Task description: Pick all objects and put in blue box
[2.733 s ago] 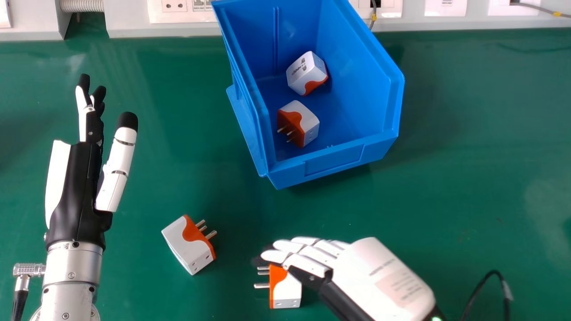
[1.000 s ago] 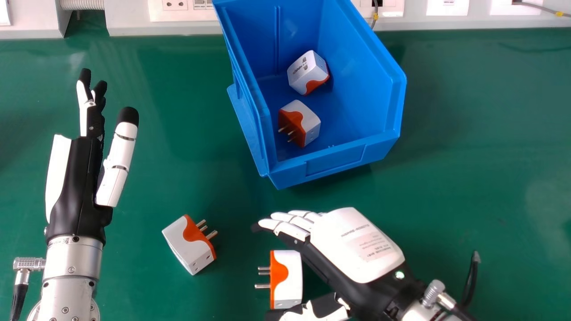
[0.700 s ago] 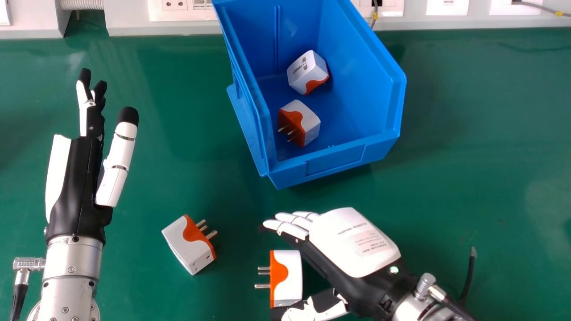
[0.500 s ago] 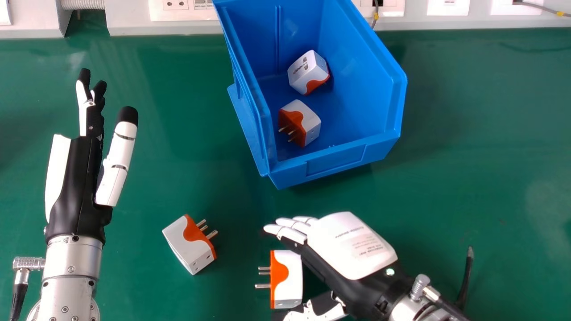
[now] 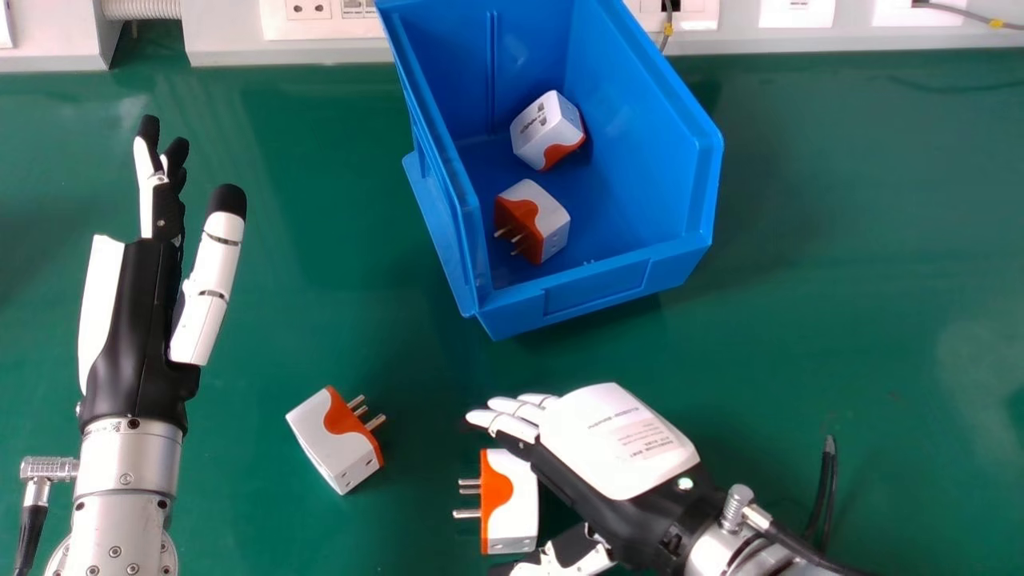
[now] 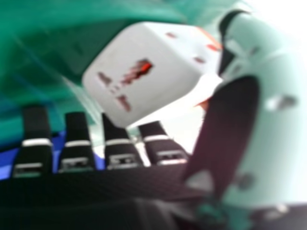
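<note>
One ungripped adapter (image 5: 516, 504) beside the loosely extended right hand (image 5: 616, 440) shows prongs (image 5: 467, 513) in head view, slots (image 6: 136, 72) in right hand view.

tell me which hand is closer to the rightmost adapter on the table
The right hand. Its fingers are just beyond that adapter and its thumb on the near side, while the left hand is well off to the left, past the other adapter.

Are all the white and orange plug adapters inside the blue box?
No, two adapters lie in the box, but two others are outside it on the green table.
</note>
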